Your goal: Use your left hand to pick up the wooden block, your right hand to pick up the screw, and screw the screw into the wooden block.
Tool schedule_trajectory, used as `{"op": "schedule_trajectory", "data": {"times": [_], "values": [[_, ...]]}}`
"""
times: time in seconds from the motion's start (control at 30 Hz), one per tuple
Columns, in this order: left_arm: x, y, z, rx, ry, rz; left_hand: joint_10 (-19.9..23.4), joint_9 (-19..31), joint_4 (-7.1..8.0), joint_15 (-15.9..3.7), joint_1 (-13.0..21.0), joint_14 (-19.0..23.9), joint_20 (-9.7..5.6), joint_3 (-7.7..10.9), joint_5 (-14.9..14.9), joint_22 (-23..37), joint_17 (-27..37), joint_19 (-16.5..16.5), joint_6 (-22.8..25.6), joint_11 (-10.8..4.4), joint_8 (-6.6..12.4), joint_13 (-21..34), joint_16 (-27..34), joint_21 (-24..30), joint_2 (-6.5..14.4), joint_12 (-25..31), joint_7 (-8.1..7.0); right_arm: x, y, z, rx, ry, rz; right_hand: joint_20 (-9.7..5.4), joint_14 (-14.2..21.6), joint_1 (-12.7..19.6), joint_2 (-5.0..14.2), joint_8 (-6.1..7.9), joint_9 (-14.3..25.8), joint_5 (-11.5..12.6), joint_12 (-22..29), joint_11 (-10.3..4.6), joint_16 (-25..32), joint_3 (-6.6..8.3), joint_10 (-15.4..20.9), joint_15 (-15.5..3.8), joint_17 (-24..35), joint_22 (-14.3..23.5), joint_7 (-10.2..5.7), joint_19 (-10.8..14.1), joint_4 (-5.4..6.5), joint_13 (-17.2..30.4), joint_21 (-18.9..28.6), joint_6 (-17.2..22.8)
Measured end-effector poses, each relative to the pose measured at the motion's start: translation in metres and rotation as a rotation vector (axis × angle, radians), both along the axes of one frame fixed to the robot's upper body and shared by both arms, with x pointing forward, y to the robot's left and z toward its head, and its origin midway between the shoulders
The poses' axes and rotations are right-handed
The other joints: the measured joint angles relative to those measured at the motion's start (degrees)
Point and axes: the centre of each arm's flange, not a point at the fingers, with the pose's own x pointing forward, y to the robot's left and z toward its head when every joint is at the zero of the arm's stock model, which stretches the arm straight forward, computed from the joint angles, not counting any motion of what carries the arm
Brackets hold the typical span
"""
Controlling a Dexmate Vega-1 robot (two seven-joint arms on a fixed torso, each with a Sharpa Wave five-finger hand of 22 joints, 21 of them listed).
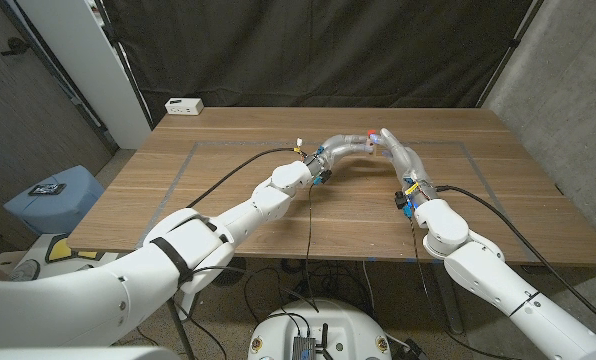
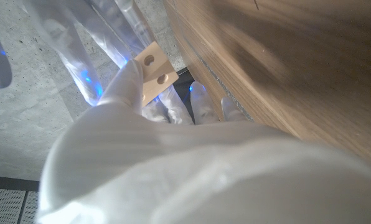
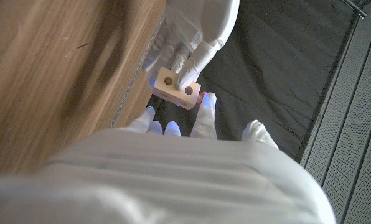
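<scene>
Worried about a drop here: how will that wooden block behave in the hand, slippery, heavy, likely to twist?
The wooden block looks stiff and probably light. The left hand pinches only its edge, so pushing near the holes may pivot it. Its flat faces shouldn't roll.

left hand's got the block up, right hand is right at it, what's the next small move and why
Probably ease the open right hand away, as the screw is already in the block's end. The left hand holds the wooden block up with two holes facing the right hand, whose fingertips sit just beside the block. Only the screw's red head shows, so go slowly.
</scene>
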Motion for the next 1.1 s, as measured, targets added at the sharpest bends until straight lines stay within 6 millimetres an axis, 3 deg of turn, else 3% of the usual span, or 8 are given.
{"op": "schedule_trajectory", "data": {"times": [0.37, 1.1], "values": [[-0.001, -0.001, -0.001, 0.006, 0.001, 0.007, -0.10, 0.00, -0.15, 0.00, 0.01, 0.00, 0.00, 0.15, -0.02, 0.00, 0.14, 0.00, -0.02, 0.09, 0.00, 0.00, 0.00, 0.00, 0.01, 0.01, 0.02, -0.004, -0.009, -0.001, 0.007, -0.003, -0.026, 0.32, 0.08, 0.00, 0.00, -0.12, 0.00, 0.00, 0.00, -0.09, 0.45, 0.24, 0.53, -0.08, 0.00, 0.00, 0.03, 0.30, -0.24, 0.00, 0.00, -0.03], [-0.007, -0.007, 0.001, 0.026, -0.013, 0.001, 0.09, -0.05, -0.15, 0.00, 0.10, 0.00, 0.00, 0.16, -0.08, 0.00, 0.15, 0.00, 0.01, 0.33, -0.01, 0.00, 0.00, 0.00, 0.10, 0.03, 0.00, 0.000, -0.026, 0.010, -0.023, -0.024, -0.059, 0.64, -0.56, -0.28, -0.24, -1.18, 0.00, 0.00, -0.39, 0.91, 0.15, 0.64, -0.76, 0.56, 0.01, 0.00, 0.21, -0.03, -0.16, 0.14, 0.00, -4.58]]}}
